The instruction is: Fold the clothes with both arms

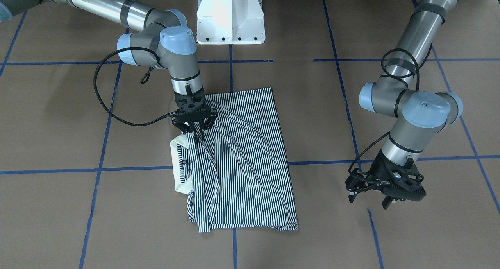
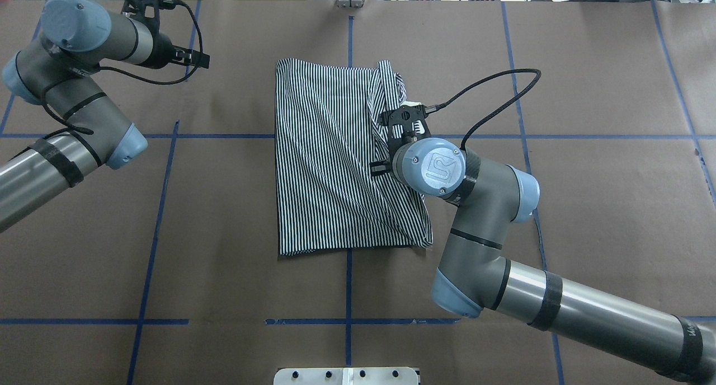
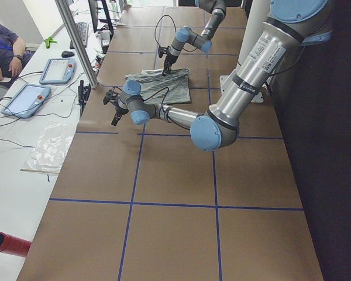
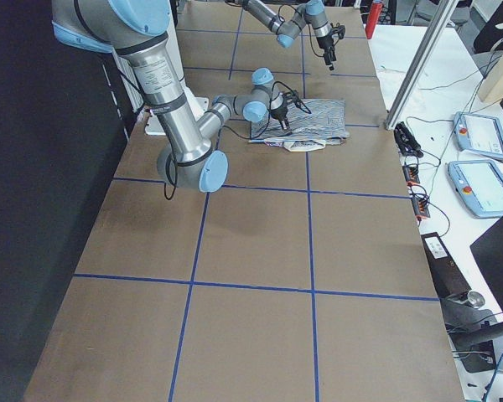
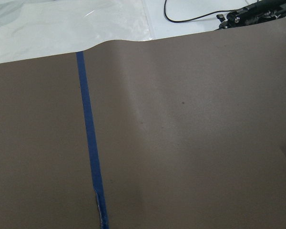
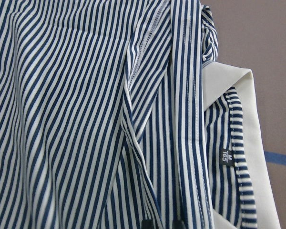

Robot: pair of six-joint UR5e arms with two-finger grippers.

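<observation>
The striped polo shirt (image 1: pixel 250 159) lies on the brown table, folded into a rough rectangle. Its cream collar (image 1: pixel 180 171) faces the robot's right. It also shows in the overhead view (image 2: pixel 324 161). My right gripper (image 1: pixel 196 135) points down at the shirt's edge near the collar, its fingers closing on a ridge of striped fabric. The right wrist view shows that ridge (image 6: pixel 157 143), the collar (image 6: pixel 229 81) and the two fingertips (image 6: pixel 145 223) close together. My left gripper (image 1: pixel 369 200) is open and empty, above bare table well off to the shirt's other side.
The white pedestal base (image 1: pixel 230 18) stands at the robot's edge of the table. Blue tape lines (image 5: pixel 88 143) grid the brown paper. A bench with tablets (image 3: pixel 26 99) and a metal post (image 3: pixel 76 35) runs along the far side.
</observation>
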